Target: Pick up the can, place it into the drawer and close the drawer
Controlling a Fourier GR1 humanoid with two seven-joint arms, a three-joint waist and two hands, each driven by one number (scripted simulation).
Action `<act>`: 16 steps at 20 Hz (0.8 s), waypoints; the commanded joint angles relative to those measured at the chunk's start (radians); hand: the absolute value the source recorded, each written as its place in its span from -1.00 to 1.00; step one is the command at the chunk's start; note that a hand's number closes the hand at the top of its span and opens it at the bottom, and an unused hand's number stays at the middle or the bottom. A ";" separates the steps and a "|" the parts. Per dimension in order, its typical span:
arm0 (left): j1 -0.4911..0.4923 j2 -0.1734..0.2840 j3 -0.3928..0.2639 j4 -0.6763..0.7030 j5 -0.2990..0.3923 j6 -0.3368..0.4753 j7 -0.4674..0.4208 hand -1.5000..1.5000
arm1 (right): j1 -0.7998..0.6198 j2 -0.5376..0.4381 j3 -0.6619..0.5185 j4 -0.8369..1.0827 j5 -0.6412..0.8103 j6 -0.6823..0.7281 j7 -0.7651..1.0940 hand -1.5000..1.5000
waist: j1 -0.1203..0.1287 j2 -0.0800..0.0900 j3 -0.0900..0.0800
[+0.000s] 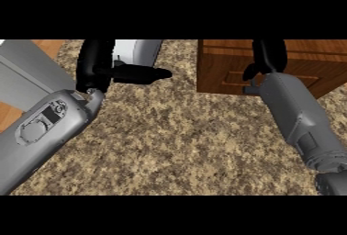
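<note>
Two hands work over a speckled stone surface. The right hand reaches up to the front of the wooden drawer at the upper right; its fingers lie against or just over the drawer's face, but the forearm hides most of them, so whether they are curled or straight cannot be told. The left hand stands at the upper left, fingers up and thumb stretched sideways, relaxed and holding nothing. No can shows anywhere on the surface or in either hand; whether it already lies inside the drawer or is hidden cannot be seen. A grey and white appliance fills the left edge behind the left forearm. Judged from this layout, the step in hand is most likely the closing of the drawer. To do it well, the right hand should meet the panel flat and near its middle, so that the push runs straight along the drawer's travel and does not skew it. The push should go on until the front sits flush with the wooden frame. The left hand is best kept clear.
</note>
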 commanded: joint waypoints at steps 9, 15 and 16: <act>0.087 0.019 0.029 -0.035 -0.001 -0.015 -0.025 -1.00 | -0.093 0.084 -0.253 -0.058 -0.316 0.091 -0.239 -1.00 | 0.004 -0.003 0.003; 0.149 0.018 0.034 -0.043 -0.014 -0.025 -0.068 -1.00 | -0.110 0.144 -0.383 -0.081 -0.481 0.181 -0.317 -1.00 | -0.022 -0.015 0.002; 0.188 0.003 0.024 -0.052 -0.025 -0.001 -0.088 -1.00 | -0.115 0.123 -0.404 -0.075 -0.510 0.247 -0.332 -1.00 | -0.023 -0.017 0.001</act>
